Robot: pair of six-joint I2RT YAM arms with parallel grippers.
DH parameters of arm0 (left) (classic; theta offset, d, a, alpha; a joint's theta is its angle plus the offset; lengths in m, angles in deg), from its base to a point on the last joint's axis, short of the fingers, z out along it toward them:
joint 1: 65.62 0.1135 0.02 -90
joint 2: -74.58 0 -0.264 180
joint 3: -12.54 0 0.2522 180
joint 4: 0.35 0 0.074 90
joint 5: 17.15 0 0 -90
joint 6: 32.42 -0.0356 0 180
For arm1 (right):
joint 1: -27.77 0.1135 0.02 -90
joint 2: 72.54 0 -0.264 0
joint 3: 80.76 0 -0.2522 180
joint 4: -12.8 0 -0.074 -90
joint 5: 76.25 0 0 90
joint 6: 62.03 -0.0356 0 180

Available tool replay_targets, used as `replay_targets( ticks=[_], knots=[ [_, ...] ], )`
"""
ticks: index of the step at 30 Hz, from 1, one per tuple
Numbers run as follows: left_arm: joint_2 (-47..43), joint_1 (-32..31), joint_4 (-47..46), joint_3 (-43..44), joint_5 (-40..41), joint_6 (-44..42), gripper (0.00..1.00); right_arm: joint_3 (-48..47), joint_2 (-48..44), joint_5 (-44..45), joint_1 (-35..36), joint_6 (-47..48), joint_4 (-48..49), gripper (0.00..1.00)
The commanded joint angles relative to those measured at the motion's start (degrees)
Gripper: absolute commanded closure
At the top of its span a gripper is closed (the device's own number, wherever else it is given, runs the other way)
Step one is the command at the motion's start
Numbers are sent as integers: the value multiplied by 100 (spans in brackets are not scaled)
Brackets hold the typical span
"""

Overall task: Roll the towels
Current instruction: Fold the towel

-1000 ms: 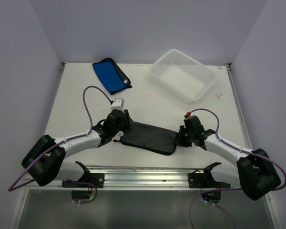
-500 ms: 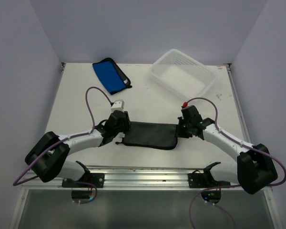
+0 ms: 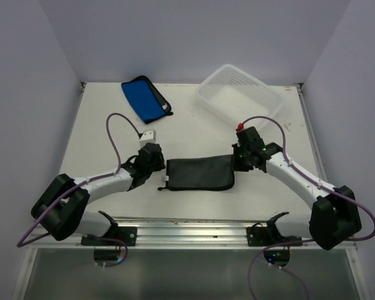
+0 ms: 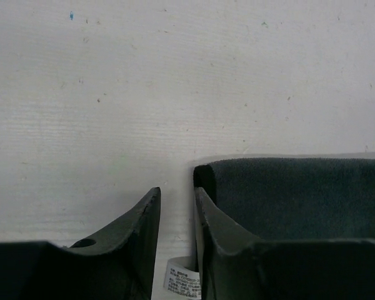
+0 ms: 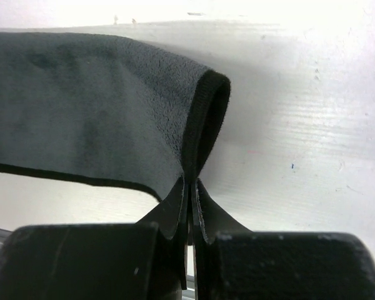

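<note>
right gripper point(image 5: 190, 182): pinching dark towel point(image 5: 94, 106) edge | left gripper point(image 4: 177, 192): narrow gap, empty; towel corner just beside one finger

Place: robot lab test cell | Seen from here: bare white table point(image 3: 194, 131) boxed in by plain lilac walls point(image 3: 194, 37) | left arm point(image 3: 106, 182), right arm point(image 3: 297, 181) bolted to metal rail point(image 3: 187, 226) | loose purple cables point(image 3: 110, 131)

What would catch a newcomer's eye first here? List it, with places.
The dark towel, its right end raised, is at the near middle, between the two grippers. The right gripper is shut on its right edge, while the left gripper stands open at its left corner, gripping nothing. Farther back, a bright blue towel lies at the left and a white basket at the right.
</note>
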Motion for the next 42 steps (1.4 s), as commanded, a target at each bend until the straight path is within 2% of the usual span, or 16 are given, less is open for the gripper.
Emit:
replay_targets(
  ticks=[1, 2, 4, 8, 19, 30, 42],
  knots=[
    [51, 45, -312, -47, 44, -35, 70, -435, 108, -186, -5, 192, -165, 100],
    [60, 45, -374, -108, 34, -53, 75, -479, 186, -275, 21, 236, -156, 100],
    [156, 54, -515, -118, -70, -88, 79, -636, 292, -468, 117, 289, -129, 100],
    [376, 45, -761, -144, -396, -141, 100, -953, 669, -451, 495, 272, -94, 100],
    [447, 54, -990, -399, -607, -79, 100, -1639, 1461, -873, 1111, -220, 433, 100],
    [508, 54, -1078, -408, -660, -123, 100, -2666, 2577, -891, 1954, -493, 653, 100],
    [543, 45, -1149, -443, -748, -132, 100, -3291, 3412, -1022, 2271, -704, 793, 100]
  ],
)
